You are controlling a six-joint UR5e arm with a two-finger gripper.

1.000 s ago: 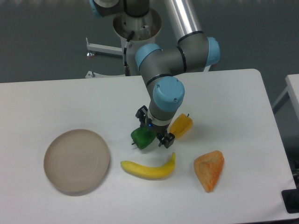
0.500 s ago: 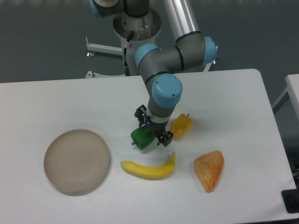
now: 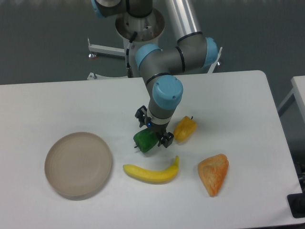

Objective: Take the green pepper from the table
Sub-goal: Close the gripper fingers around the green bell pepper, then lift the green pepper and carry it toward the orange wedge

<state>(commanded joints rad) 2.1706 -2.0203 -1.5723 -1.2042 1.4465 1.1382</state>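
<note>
Arm wrist covers the top of the green pepper (image 3: 145,140) and most of the gripper (image 3: 153,132); the fingers are still above the pepper.

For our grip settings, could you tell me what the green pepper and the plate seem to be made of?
Green pepper: probably smooth plastic, a toy; glossy with uniform colour. Plate: matte beige, possibly ceramic or plastic; faint concentric rings, no shine. Neither material is certain from looks alone.

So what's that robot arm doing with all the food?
The gripper is over the green pepper, which sits on the white table. Its fingers are open above the pepper, not yet around it. The yellow pepper, banana and plate lie untouched.
</note>
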